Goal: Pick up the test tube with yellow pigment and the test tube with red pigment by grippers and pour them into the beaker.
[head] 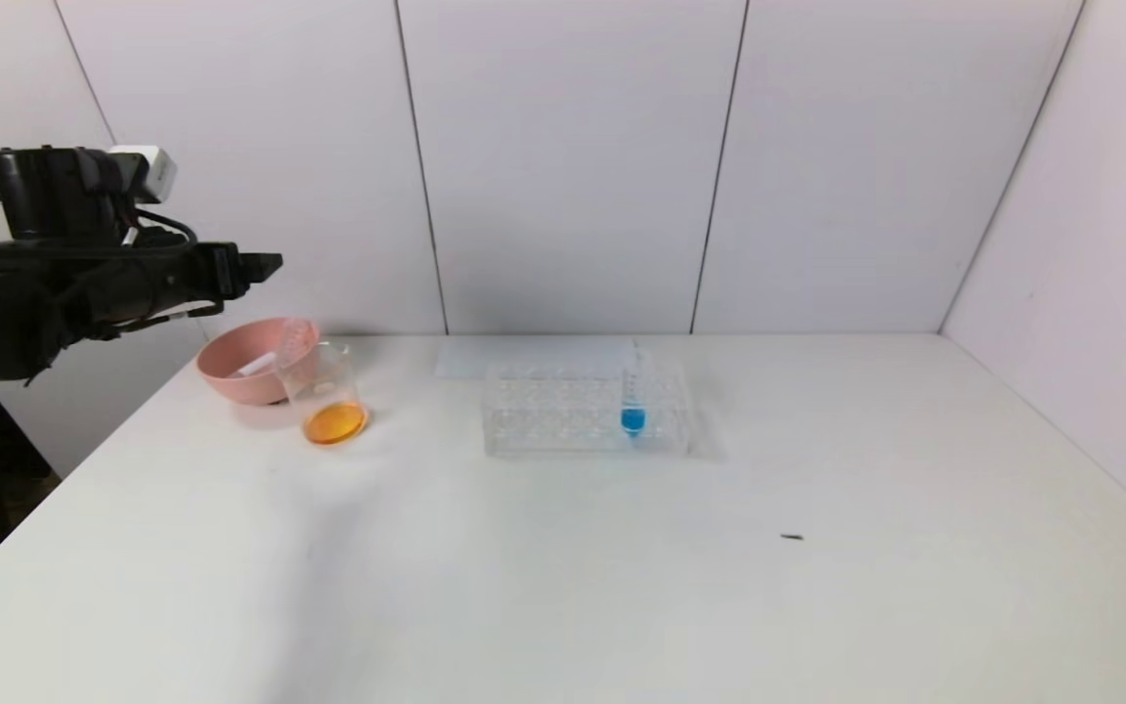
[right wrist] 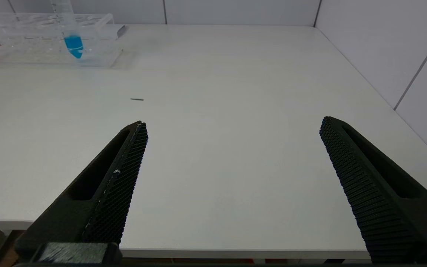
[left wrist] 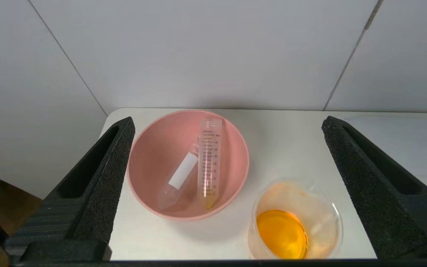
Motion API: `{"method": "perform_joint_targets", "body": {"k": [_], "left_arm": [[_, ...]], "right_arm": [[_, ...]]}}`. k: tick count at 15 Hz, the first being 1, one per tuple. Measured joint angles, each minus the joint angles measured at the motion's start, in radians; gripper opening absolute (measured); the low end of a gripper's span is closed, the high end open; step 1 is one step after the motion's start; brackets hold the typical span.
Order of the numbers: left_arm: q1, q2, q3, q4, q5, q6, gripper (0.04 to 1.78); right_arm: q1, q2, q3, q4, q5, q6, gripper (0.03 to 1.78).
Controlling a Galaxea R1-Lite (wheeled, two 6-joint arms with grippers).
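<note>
My left gripper hangs open in the air over the table's far left corner, above and just left of a pink bowl. Two clear tubes lie in that bowl. One with graduation marks has a yellow trace in its tip. The other carries a white label and looks empty; which pigment it held I cannot tell. The beaker stands just right of the bowl with orange liquid at its bottom. My right gripper is open over the table's near edge, holding nothing.
A clear tube rack stands at mid-table near the back, with one tube of blue liquid upright in it. A small dark speck lies on the white table. White walls close the back and right sides.
</note>
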Motion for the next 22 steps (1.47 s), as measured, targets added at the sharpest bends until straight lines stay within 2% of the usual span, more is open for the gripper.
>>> {"method": "perform_joint_targets", "body": {"k": [11, 22], "left_arm": [[-0.005, -0.483, 0.143, 0.288, -0.002, 0.049, 1.76], [-0.005, -1.130, 0.328, 0.659, -0.009, 0.116, 1.76]], "right_arm": [[0.000, 0.000, 0.000, 0.000, 0.000, 0.000, 1.70], [0.000, 0.000, 0.000, 0.000, 0.000, 0.000, 1.70]]}}
